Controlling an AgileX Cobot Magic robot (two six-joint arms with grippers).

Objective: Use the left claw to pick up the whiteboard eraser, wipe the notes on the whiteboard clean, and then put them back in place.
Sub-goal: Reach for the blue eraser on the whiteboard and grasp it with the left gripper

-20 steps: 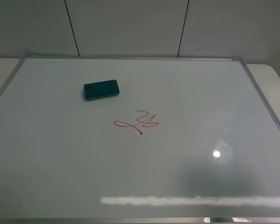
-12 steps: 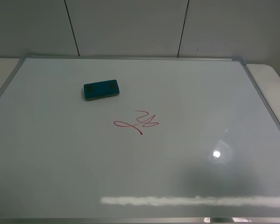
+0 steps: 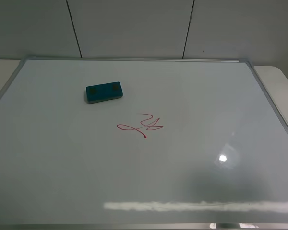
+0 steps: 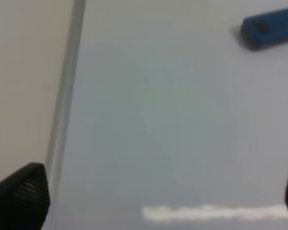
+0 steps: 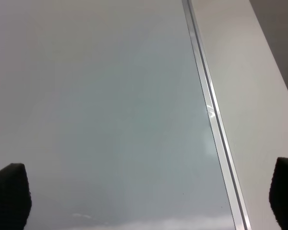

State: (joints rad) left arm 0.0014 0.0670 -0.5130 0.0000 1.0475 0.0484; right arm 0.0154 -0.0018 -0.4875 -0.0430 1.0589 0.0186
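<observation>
1. Teal-blue whiteboard eraser [image 3: 104,92], lying flat on the whiteboard [image 3: 206,96], upper-left part, just beside the red notes [image 3: 141,125] but not touching them
2. Looks light and stiff on top, probably soft felt underneath, so no real crushing worries
3. Might skate on that glossy surface though, so best to pinch across the two long sides, dead centre
4. Left claw [image 4: 156,199] spread wide, holding nothing, well apart from the eraser
5. Right gripper [image 5: 146,194] spread wide too, empty, hanging by the whiteboard's right edge
</observation>
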